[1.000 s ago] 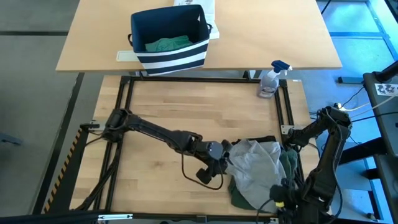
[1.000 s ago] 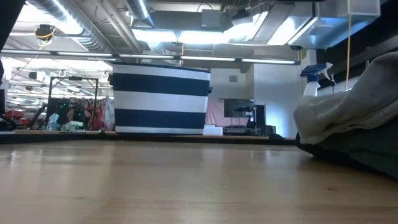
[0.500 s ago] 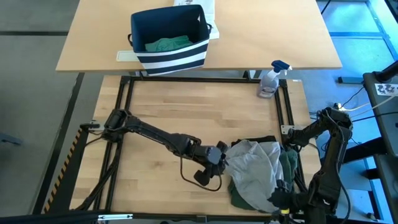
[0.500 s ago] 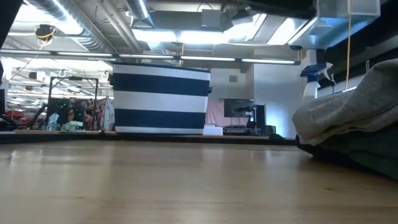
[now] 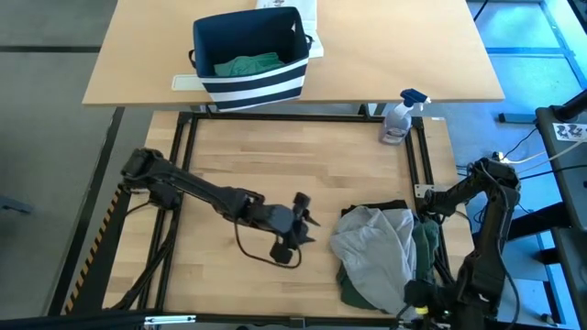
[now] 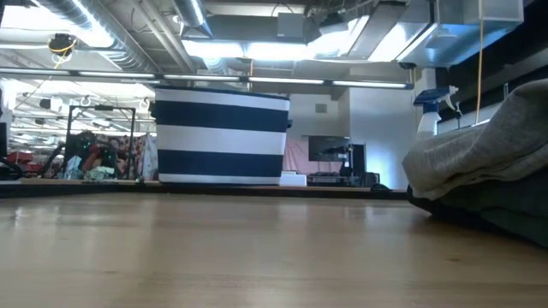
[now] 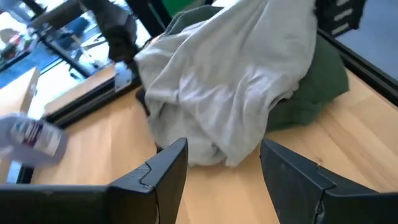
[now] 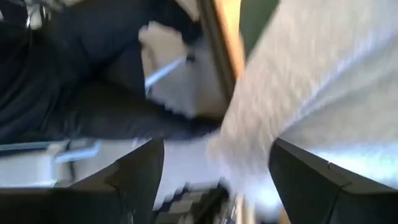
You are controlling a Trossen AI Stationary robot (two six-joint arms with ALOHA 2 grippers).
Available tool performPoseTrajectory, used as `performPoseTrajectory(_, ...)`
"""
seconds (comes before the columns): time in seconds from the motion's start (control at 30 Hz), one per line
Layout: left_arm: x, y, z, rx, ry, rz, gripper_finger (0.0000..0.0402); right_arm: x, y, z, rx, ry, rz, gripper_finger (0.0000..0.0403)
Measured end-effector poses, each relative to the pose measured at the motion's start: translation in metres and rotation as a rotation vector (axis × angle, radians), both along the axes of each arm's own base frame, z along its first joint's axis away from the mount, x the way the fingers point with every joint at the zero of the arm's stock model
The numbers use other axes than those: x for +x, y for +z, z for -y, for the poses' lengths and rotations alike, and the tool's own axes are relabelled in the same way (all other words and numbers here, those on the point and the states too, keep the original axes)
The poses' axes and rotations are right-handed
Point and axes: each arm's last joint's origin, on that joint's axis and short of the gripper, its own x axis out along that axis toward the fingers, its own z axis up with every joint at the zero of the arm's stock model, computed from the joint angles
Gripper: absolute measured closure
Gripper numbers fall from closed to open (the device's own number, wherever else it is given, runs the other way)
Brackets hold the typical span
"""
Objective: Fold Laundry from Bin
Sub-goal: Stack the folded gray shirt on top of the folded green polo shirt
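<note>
A light grey garment (image 5: 374,246) lies crumpled on a dark green garment (image 5: 424,246) and a black one (image 5: 376,205) at the table's near right. My left gripper (image 5: 301,213) stands open over bare wood to the left of this pile. The wrist view shows its fingers (image 7: 169,169) apart, with the grey garment (image 7: 230,81) ahead of them. My right gripper (image 8: 211,180) is open at the pile's near right edge (image 5: 411,290). The striped bin (image 5: 248,55) stands on the far table with a teal-green garment (image 5: 246,66) inside. My right gripper stands open beside the grey garment's edge (image 8: 311,74). Whether its fingers touch the cloth I cannot tell.
A spray bottle (image 5: 401,117) stands at the table's far right corner. A black metal frame (image 5: 275,116) runs around the work table. Bare wood (image 5: 275,165) lies to the left of and beyond the pile. The low view shows the bin (image 6: 223,137) and the pile (image 6: 488,150).
My left gripper has drawn back from the grey garment's left edge toward the table's left and a little up, turning as it went. The grey garment stays on the pile, its left part settled a little more compactly.
</note>
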Motion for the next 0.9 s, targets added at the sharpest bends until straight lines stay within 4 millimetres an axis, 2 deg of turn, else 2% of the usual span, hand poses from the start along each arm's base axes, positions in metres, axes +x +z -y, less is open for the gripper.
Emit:
performPoseTrajectory(0.17,-0.019,-0.025,-0.006,-0.064,0.034,0.057,0.0206,-0.013,0.002,-0.008,0.094,-0.031,-0.079,0.0123)
performPoseTrajectory(0.23,-0.021,-0.031,-0.007,-0.091,0.041,0.091,0.0206,-0.013,0.004,-0.011,0.121,-0.031,-0.028,0.0123)
performPoseTrajectory(0.33,-0.022,-0.037,-0.007,-0.104,0.041,0.102,0.0206,-0.009,0.006,-0.007,0.033,-0.014,0.134,0.0123)
performPoseTrajectory(0.4,-0.021,-0.035,-0.007,-0.114,0.039,0.128,0.0206,-0.008,0.006,0.002,-0.095,-0.033,0.241,0.0123)
performPoseTrajectory(0.47,-0.02,-0.031,-0.005,-0.137,0.021,0.171,0.0206,-0.003,0.002,0.016,-0.246,-0.087,0.275,0.0123)
performPoseTrajectory(0.63,-0.016,-0.026,0.0,-0.187,-0.058,0.236,0.0206,0.027,-0.01,0.058,-0.501,-0.214,0.103,0.0123)
performPoseTrajectory(0.9,-0.028,-0.062,-0.005,-0.244,-0.026,0.297,0.0206,0.073,-0.021,0.097,-0.618,-0.119,-0.092,0.0123)
